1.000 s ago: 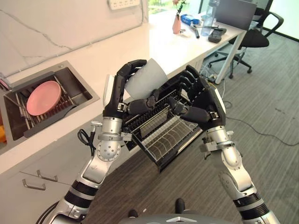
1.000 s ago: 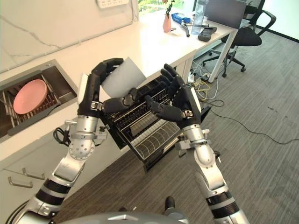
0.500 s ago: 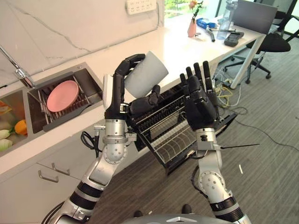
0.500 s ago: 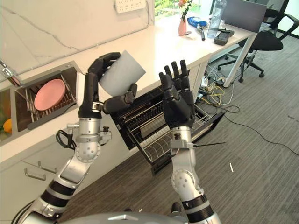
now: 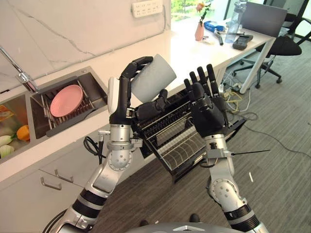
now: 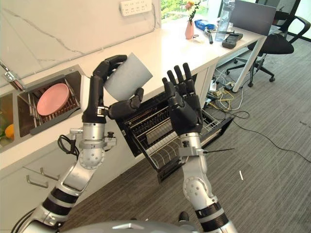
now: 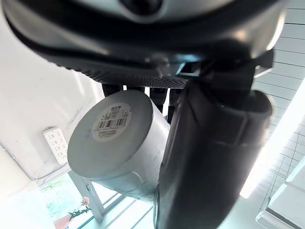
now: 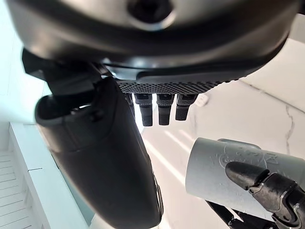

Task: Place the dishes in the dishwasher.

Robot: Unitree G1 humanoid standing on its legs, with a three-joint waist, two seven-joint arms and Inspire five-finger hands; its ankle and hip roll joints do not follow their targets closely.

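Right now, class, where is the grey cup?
The grey cup is held up in the left hand, above the open dishwasher rack, beside the raised right hand.

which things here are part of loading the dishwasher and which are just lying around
Part of the job: grey cup held in the left hand; open right hand; dishwasher rack; pink plate in the sink.

Just lying about: vase, laptop, office chair.
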